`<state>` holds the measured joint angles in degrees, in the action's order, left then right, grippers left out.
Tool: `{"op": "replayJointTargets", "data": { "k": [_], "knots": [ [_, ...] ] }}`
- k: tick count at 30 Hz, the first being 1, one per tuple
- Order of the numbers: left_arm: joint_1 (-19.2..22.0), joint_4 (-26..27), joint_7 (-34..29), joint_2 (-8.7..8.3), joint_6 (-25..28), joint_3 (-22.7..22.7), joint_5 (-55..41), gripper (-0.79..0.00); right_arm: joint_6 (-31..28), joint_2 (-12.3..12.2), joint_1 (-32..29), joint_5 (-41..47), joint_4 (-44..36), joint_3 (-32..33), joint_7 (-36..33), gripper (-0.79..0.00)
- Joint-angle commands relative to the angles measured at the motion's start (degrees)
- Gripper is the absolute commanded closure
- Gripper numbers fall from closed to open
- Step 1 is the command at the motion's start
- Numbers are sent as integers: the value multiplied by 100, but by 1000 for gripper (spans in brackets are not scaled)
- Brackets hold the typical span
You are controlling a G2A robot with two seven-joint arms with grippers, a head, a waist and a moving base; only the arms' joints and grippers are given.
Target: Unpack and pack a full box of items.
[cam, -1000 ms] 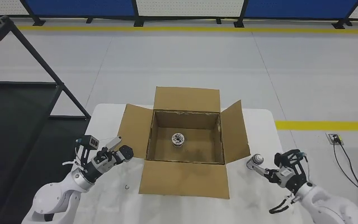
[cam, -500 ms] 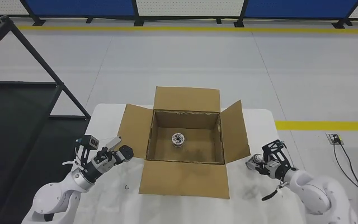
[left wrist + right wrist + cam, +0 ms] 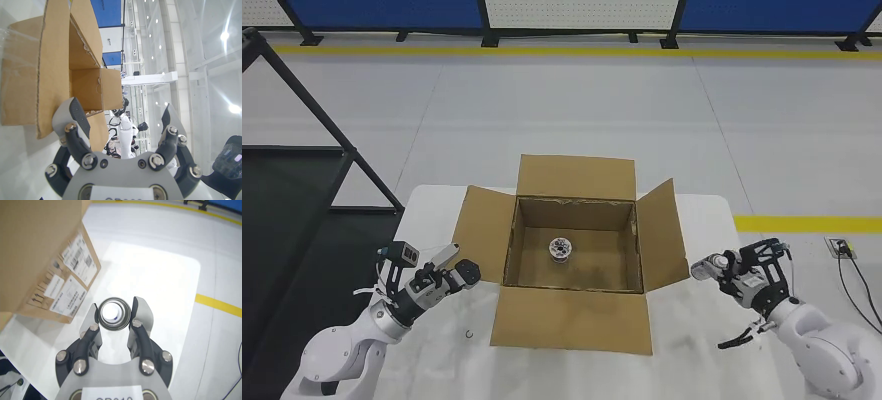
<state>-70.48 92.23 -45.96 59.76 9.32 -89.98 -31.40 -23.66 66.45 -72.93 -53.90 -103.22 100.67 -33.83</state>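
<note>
**Step in hand (judged):** pack phase, one item in transfer to the box.

**R arm.** R gripper [image 3: 115, 306] is clamping a small metal can [image 3: 114, 316] across its round body. The fingers [image 3: 88, 323] are pressing on both sides, w/ the can's open end facing the wrist camera. The can is sitting right at the fingertips, not deep between them. In the top view the can is hanging to the right of the cardboard box [image 3: 572, 320], just beside the raised right flap and apparently off the table [image 3: 437, 215].

**Box.** It is standing open w/ all four flaps spread. One small round part [image 3: 560, 247] is lying on its floor, toward the far side.

**Next move (judged):**
1. Lift the can above the right flap edge.
2. Travel left to a pos. over the opening.
3. Lower, then release.

Risks: flap contact, and slip from the shallow tip grip.

**L arm.** L gripper [image 3: 121, 108] is hanging wide open and empty, near the left flap but not touching it.
</note>
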Motion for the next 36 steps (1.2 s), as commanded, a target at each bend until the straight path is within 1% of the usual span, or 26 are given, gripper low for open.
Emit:
{"op": "replayJointTargets", "data": {
  "k": [1,4,5,8,10,13,16,18,20,22,25,28,31,35,36],
  "knots": [
    [0,0,0,0,0,0,0,-785,304,-3,-120,-59,-617,144,129,0],
    [0,0,0,0,0,0,0,-785,737,-6,-154,-206,-1610,234,162,0],
    [0,0,0,0,0,0,0,-785,753,-10,-144,-233,-1926,222,176,0],
    [0,0,0,0,0,0,0,-785,513,-35,4,-227,-2586,71,137,0],
    [0,0,0,0,0,0,0,-785,288,-59,256,-256,-2805,-218,-67,0],
    [0,0,0,0,0,0,0,-785,61,-83,932,-376,-2749,-955,-606,0],
    [0,0,0,0,0,0,0,-785,0,-51,1847,-436,-2270,-1952,-1102,0],
    [0,0,0,0,0,0,0,-785,23,5,2520,-394,-1770,-2614,-1421,0],
    [0,0,0,0,0,0,0,-785,186,89,3186,-435,-1187,-3239,-1742,0],
    [0,0,0,0,0,0,0,-785,282,194,3767,-209,-511,-3801,-2025,0],
    [0,0,0,0,0,0,0,-785,354,361,4490,74,489,-4486,-2340,0],
    [0,0,0,0,0,0,0,-785,378,523,4968,365,1397,-4991,-2445,0],
    [0,0,0,0,0,0,0,-785,408,659,5270,543,2200,-5320,-2391,0],
    [0,0,0,0,0,0,0,-785,388,805,5487,630,3142,-5600,-2041,0],
    [0,0,0,0,0,0,0,-785,501,830,5531,529,3372,-5632,-1900,0]
  ]
}}
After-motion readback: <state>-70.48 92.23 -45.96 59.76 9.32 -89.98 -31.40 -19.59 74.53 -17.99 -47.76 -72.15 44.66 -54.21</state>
